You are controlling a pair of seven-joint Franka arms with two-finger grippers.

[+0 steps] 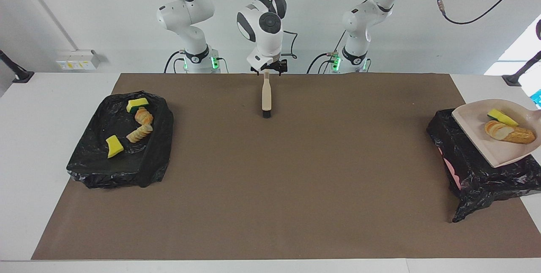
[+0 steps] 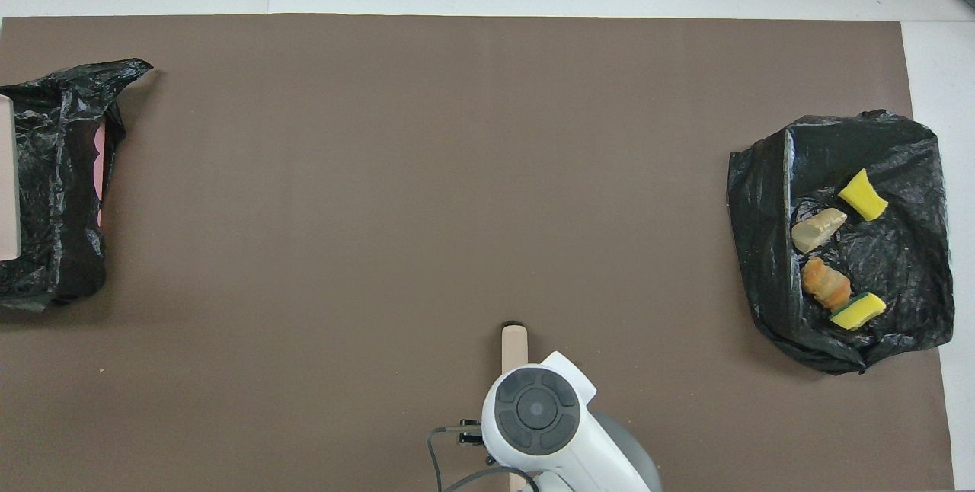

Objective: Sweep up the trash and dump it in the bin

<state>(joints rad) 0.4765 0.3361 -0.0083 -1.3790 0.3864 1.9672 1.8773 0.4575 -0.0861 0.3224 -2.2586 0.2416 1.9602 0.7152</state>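
**Loaded dustpan over the bin, brush on the mat**

From the facing camera, the dustpan (image 1: 477,131) hangs in the air over the black-bagged bin (image 1: 477,171) at the left arm's end of the table. It carries part of the trash: a green-backed yellow sponge (image 1: 501,116) and two crusty bread lumps (image 1: 509,133). Its handle runs out of the picture, and so does the left gripper. That gripper is closed, presumably on the handle, though I can't see it.

The right gripper (image 1: 268,70) sits low at the robots' edge of the brown mat (image 1: 270,188). Its fingers are spread apart above the brush (image 1: 266,97), which lies flat with its bristles pointing away from the robots.

At the right arm's end, a black-lined tray (image 1: 127,163) holds four more pieces.

From overhead, only a pale sliver of the dustpan (image 2: 7,187) shows over the bin (image 2: 53,172). The right arm's wrist hides its gripper, and the brush (image 2: 514,343) pokes out from under it. Two sponges and two bread lumps lie in the tray (image 2: 762,248).
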